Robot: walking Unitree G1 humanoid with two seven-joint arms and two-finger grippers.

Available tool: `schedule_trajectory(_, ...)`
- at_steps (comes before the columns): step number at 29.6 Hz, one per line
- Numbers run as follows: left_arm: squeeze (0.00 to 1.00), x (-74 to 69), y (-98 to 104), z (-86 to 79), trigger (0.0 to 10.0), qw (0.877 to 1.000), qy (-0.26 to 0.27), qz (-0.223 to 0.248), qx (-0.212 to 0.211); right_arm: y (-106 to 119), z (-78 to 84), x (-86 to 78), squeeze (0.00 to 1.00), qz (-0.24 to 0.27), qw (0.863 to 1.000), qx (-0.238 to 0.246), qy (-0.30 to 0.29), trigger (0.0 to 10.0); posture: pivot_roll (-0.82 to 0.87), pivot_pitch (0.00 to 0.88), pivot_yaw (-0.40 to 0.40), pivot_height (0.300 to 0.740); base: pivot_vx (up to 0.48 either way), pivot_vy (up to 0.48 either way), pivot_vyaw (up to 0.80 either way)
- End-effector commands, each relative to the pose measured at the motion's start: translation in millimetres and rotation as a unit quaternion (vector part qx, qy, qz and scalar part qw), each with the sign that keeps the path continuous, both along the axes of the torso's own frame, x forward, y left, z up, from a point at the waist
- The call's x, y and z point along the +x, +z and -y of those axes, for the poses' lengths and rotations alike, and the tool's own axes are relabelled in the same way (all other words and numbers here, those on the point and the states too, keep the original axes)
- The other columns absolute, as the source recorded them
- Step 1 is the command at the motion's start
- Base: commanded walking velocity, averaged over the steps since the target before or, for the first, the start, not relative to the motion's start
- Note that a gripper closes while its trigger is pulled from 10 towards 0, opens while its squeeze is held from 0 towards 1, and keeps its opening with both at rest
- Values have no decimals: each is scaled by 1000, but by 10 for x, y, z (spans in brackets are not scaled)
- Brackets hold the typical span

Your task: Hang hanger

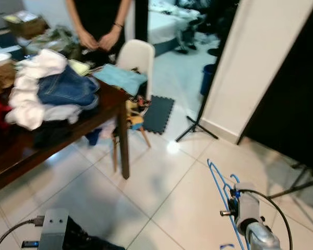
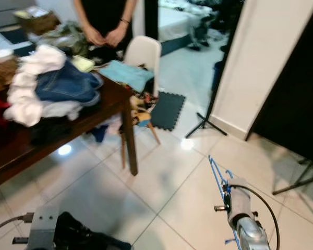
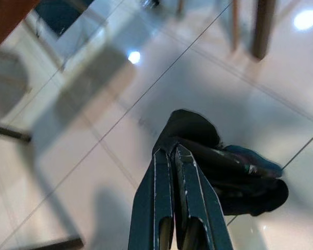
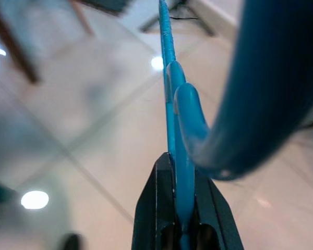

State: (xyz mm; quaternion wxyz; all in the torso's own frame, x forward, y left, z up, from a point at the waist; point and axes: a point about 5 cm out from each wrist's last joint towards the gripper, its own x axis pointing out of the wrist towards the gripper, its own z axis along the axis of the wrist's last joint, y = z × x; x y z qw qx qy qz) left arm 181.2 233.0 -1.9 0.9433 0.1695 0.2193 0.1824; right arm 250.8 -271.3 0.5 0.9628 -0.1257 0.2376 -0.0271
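A blue plastic hanger [image 1: 219, 182] sticks up and forward from my right arm at the lower right of the eye views. In the right wrist view my right gripper [image 4: 183, 172] is shut on the blue hanger [image 4: 169, 78], whose thin bar runs on ahead between the two black fingers [image 4: 156, 208] and whose hook curves close to the lens. My left gripper [image 3: 172, 156] is shut with a black cloth between its fingers and hangs low over the tiled floor; its silver wrist [image 1: 53, 229] sits at the bottom left.
A dark wooden table [image 1: 112, 101] piled with jeans and white clothes stands at the left, a white chair [image 1: 138, 57] behind it. A person stands beyond the table, hands [image 1: 98, 39] together. A black stand's legs [image 1: 195, 125] and a white wall edge [image 1: 245, 78] lie ahead right.
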Motion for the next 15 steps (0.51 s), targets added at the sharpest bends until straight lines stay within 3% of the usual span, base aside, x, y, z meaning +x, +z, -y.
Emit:
schedule_trajectory(1,0,-48,-20,-29,10000,1000,4,-10,19,-53,-17,-46,0,-9,1000,-17,8,10000,-28,55,-38,736,0,0,-788)
schedule_trajectory(4,0,-38,-20,-24,10000,999,-4,-12,31,-77,26,-83,0,-16,1000,-25,9,10000,-22,52,-34,736,0,0,-738)
schedule_trajectory(8,0,-51,-42,-51,10000,999,-11,-22,41,-121,-4,-133,0,-23,998,-38,37,10000,-13,52,-10,736,0,0,0)
schedule_trajectory(15,0,-213,-158,-82,10000,999,15,-39,7,-258,-83,-309,0,-31,999,-18,26,10000,-11,40,-12,736,0,0,0)
